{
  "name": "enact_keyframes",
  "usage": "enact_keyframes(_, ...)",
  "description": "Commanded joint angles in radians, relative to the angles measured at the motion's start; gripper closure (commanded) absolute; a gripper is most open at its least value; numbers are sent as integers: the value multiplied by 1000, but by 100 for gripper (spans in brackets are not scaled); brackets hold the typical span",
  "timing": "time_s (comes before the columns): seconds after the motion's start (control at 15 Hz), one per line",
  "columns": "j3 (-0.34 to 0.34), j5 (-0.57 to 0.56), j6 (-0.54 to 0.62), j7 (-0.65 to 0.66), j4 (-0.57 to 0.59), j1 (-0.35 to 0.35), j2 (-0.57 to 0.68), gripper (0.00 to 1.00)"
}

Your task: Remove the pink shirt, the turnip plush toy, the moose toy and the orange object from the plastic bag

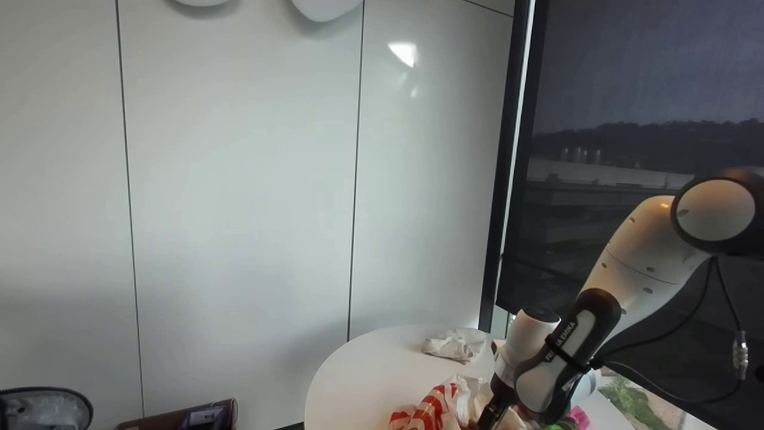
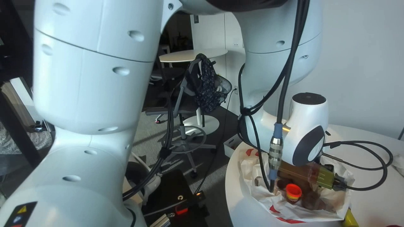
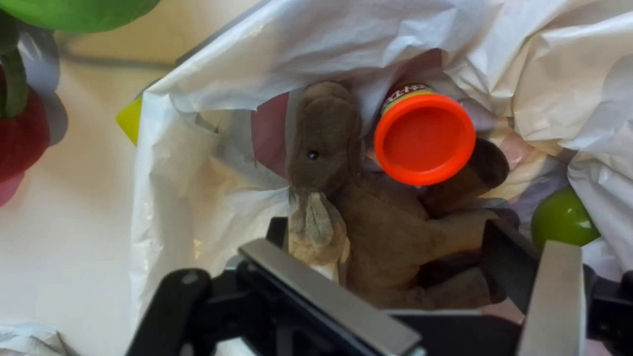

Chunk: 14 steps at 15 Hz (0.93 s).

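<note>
The open plastic bag point(image 3: 168, 198) lies on a white table; its red-and-white side shows in an exterior view point(image 1: 439, 406). Inside it the brown moose toy point(image 3: 385, 227) lies on its side. A tub with an orange lid point(image 3: 424, 139) sits by the moose's neck; it also shows in an exterior view point(image 2: 293, 193). My gripper point(image 3: 388, 242) is open, its fingers on either side of the moose's body, apparently not closed on it. A red thing with a green stem point(image 3: 22, 131) lies outside the bag; I cannot tell whether it is the turnip plush. I cannot make out the pink shirt for certain.
A round green thing point(image 3: 564, 217) is in the bag. A yellow thing point(image 2: 349, 218) lies beside the bag, and a bright green thing point(image 3: 84, 10) stands outside it. A crumpled white item point(image 1: 456, 345) is on the table point(image 1: 352, 376). A cable loop point(image 2: 378, 153) hangs from the wrist.
</note>
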Motion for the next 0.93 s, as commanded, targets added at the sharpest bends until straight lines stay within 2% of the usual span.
enact_keyframes(0.0,-22,62,15,-46,57,23,63,0)
enact_keyframes(0.33,-62,127,62,0,146,42,167,0)
enact_keyframes(0.53,-51,173,72,23,201,38,216,0)
enact_keyframes(0.87,-72,207,74,58,248,67,264,0)
